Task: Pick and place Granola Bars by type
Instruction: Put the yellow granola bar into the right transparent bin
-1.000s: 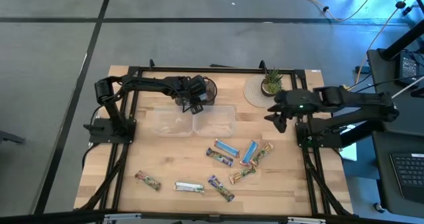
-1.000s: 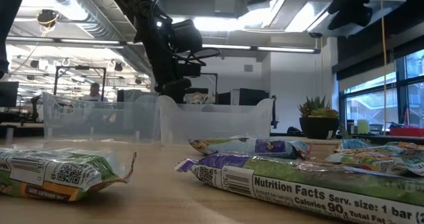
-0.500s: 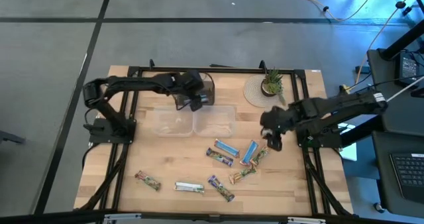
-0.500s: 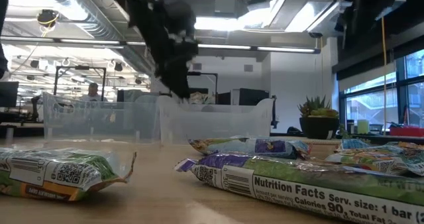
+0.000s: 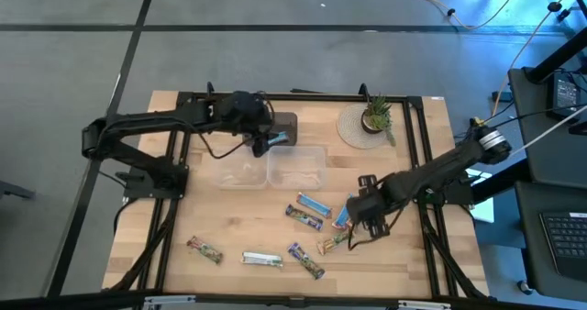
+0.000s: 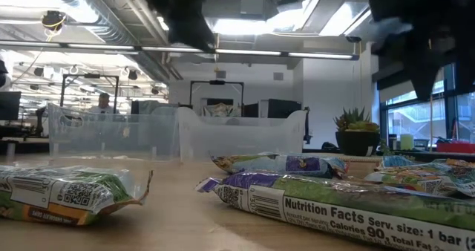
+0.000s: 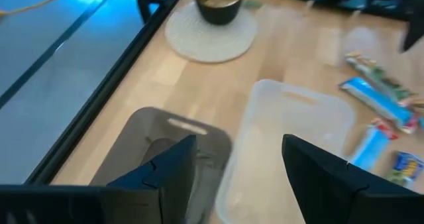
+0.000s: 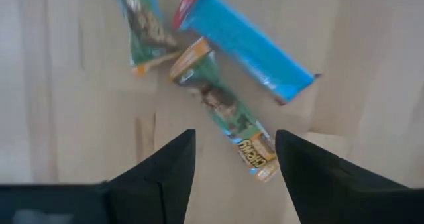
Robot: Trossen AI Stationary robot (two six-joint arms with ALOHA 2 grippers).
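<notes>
Granola Bars (image 5: 316, 226) scattered across the near half of the worktop (image 5: 229, 227). Right tool (image 8: 235, 159) partly open and empty, low over a green-tan bar (image 8: 228, 121) beside a blue one (image 8: 248, 44). Left tool (image 7: 238, 161) parted, empty, above the clear tubs (image 5: 271, 168).

Eight Granola Bars are lying loose on the table (image 5: 229, 220). Two blue-white bars (image 5: 314, 203) are showing, two dark purple bars (image 5: 304, 217), three green-tan bars (image 5: 335, 241), one of them partly hidden under an arm, and one silvery bar (image 5: 262, 259). Two clear tubs (image 5: 243, 169) are standing side by side, with one dark tray (image 5: 282, 127) beside them. One potted plant (image 5: 374, 116) is sitting on one round mat (image 5: 351, 129)
</notes>
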